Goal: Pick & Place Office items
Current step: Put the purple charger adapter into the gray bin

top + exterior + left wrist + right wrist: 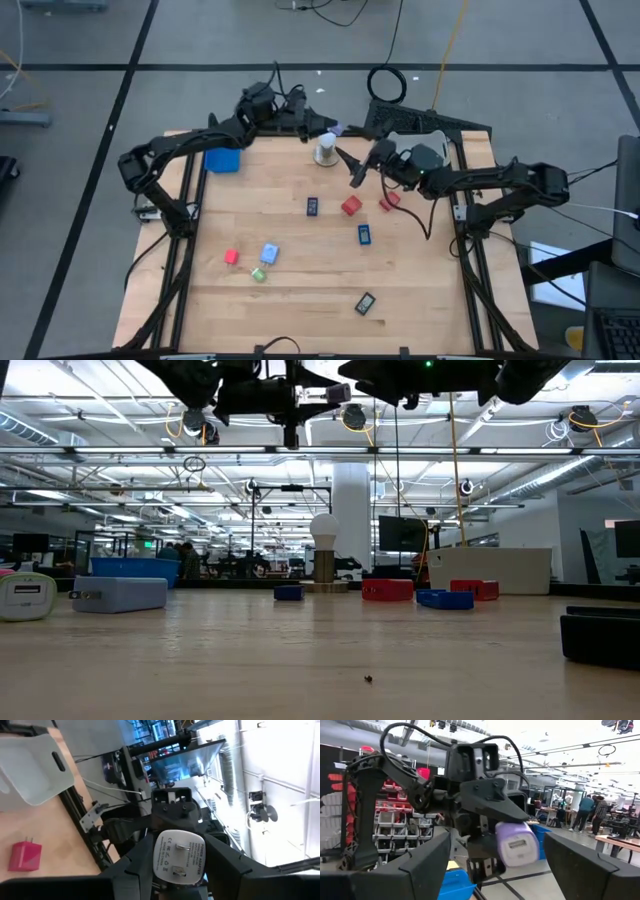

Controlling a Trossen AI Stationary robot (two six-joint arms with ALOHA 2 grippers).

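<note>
My left gripper [322, 128] is raised above the table's far middle, shut on a small white-lilac plug adapter [178, 856], which also shows in the right wrist view [516, 843]. My right gripper [352, 172] hovers just to the adapter's right and nearer, open, with its fingers spread wide and pointing at it [505, 870]. It touches nothing. Loose on the table lie red blocks [350, 206] [389, 200] [231, 257], a light-blue block [269, 253], a green bit [258, 274] and dark blue-black pieces [312, 206] [364, 234] [365, 303]. My left gripper pinches the adapter's body [160, 862] between its two fingers [135, 870], one on each side. The pronged face is turned toward the wrist camera. The fingers lie about level, pointing toward the table's right. The adapter is lifted clear of the table.
A white ball on a round base [325, 152] stands just below the held adapter. A blue tray [222, 160] sits at the far left and a grey tray [425, 138] at the far right. The near half of the table [300, 320] is mostly bare wood.
</note>
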